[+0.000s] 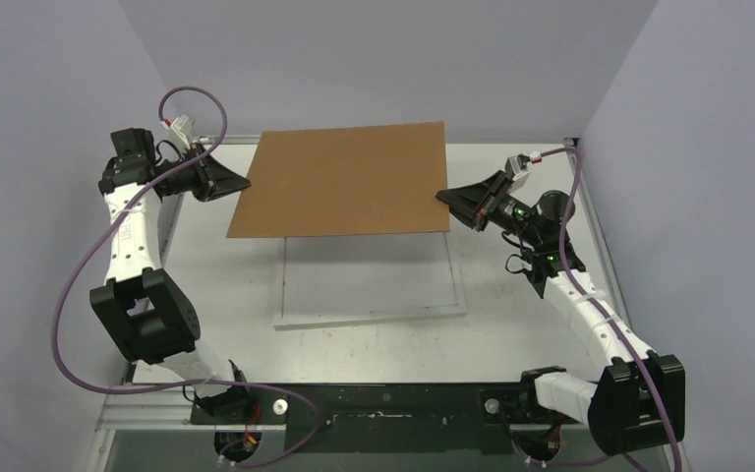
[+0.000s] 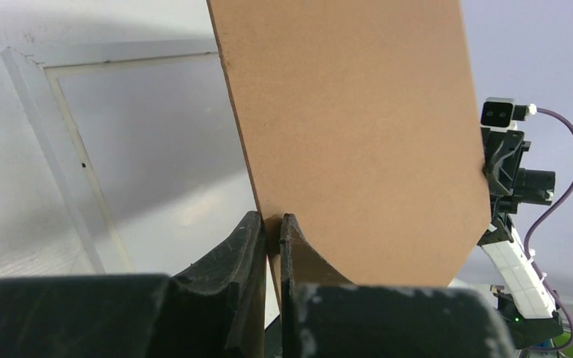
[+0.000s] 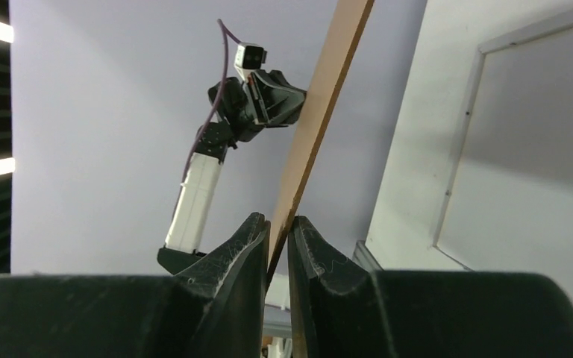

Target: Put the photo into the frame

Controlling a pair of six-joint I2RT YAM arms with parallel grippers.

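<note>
Your left pincer [image 1: 246,183] and right pincer [image 1: 439,196] pinch the flat brown cardboard board [image 1: 344,177] above the thin white rectangular frame [image 1: 369,316]; seemingly clearing it, so next set it aside.

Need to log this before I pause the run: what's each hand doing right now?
Left hand: closed on the brown backing board, at its left edge.
Right hand: closed on the same board's right edge.

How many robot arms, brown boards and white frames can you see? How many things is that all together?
robot arms: 2, the left arm and the right arm
brown board: 1
white frame: 1
total: 4
</note>
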